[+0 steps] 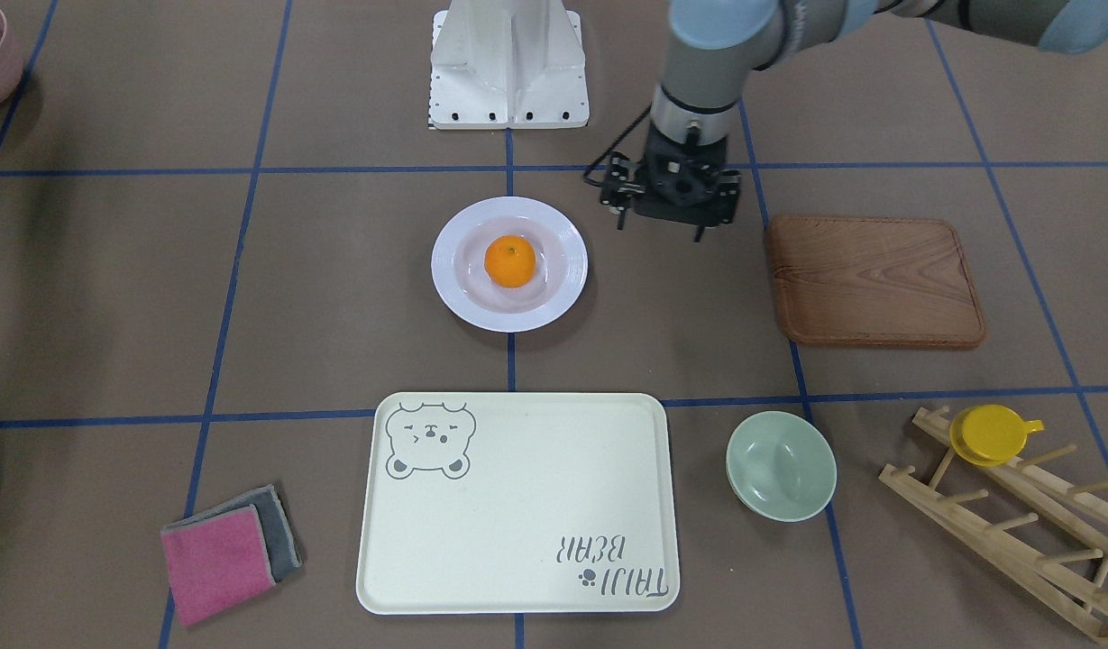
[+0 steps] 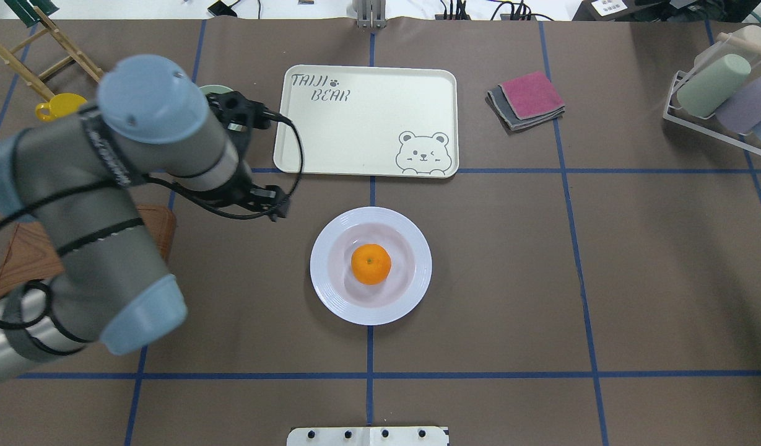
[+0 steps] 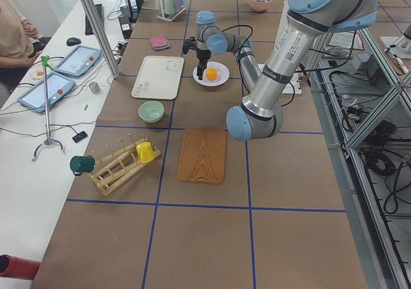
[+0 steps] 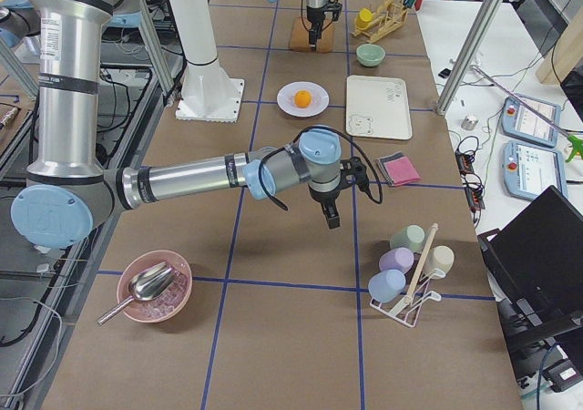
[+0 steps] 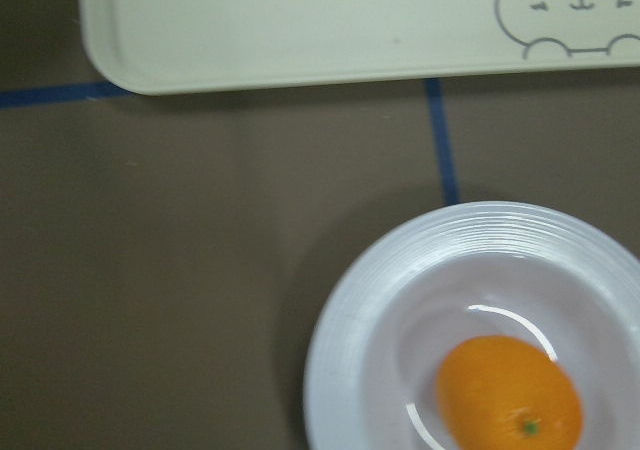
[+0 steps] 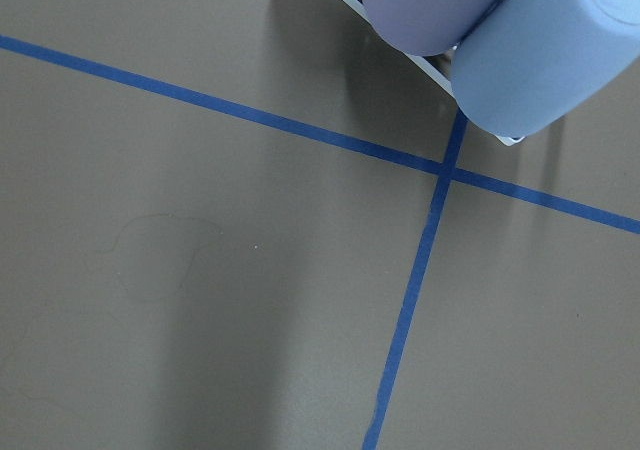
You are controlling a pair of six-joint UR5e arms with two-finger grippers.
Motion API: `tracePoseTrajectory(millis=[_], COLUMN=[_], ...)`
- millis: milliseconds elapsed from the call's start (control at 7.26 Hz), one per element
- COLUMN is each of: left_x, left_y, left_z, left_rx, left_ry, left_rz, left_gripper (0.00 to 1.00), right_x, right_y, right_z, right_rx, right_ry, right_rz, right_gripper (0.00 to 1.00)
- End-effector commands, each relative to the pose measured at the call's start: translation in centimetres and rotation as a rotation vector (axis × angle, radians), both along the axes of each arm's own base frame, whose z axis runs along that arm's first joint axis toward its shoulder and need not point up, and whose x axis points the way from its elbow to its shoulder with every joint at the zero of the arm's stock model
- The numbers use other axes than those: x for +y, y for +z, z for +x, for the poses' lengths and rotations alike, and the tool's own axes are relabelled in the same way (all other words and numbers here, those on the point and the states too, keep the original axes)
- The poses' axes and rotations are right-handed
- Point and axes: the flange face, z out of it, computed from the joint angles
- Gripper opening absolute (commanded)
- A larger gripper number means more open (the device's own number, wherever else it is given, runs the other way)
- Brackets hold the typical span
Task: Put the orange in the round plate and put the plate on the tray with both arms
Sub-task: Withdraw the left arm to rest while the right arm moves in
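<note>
The orange [image 1: 510, 261] lies in the middle of the round plate [image 1: 454, 288], which rests on the table mat between the robot base and the tray [image 1: 517, 505]. The tray has nothing on it. My left gripper [image 1: 659, 231] hangs above the mat beside the plate, on the wooden board's side, not touching it. Its fingertips look spread apart and hold nothing. The left wrist view looks down on the orange [image 5: 510, 395], plate rim [image 5: 350, 330] and a tray corner [image 5: 300, 20]. My right gripper [image 4: 332, 219] shows only in the exterior right view, far from the plate; it is open.
A brown wooden board [image 1: 874, 279], a pale-green bowl [image 1: 781, 465] and a wooden rack with a yellow cup [image 1: 993, 434] lie on the left arm's side. Folded pink and grey cloths [image 1: 224, 554] and a cup rack [image 2: 721, 93] lie on the other side.
</note>
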Motion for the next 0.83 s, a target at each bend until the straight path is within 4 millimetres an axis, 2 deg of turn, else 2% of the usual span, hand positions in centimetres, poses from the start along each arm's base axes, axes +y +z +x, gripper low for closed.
tracePoseTrajectory(millis=[0,275,413,551,688], left_x=[-4.2,-6.8,-6.9,-5.3,-4.4], left_y=[9.9,19.5,25.5,30.2,33.6], left_z=[-14.3,-29.1,-35.4,-41.1,-44.5], left_rx=[-0.083,-0.102,-0.051,-0.056,-0.052], left_ry=[0.148,0.244,0.267,0.221,0.155], left_rz=[0.086,0.149,0.124,0.079,0.013], left_gripper=[1.00,1.00,1.00,1.00,1.00], right_x=[-0.4,1.9,3.6,5.5,7.7], right_y=[-6.0,-13.8,-17.0,-19.8,-21.2], right_z=[-7.6,-15.8,-19.5,-23.0,-26.8], right_rx=[-0.130,-0.222,-0.265,-0.308,-0.330], right_ry=[0.089,0.216,0.271,0.314,0.357], right_rz=[-0.095,-0.204,-0.269,-0.313,-0.352], right_gripper=[1.00,1.00,1.00,1.00,1.00])
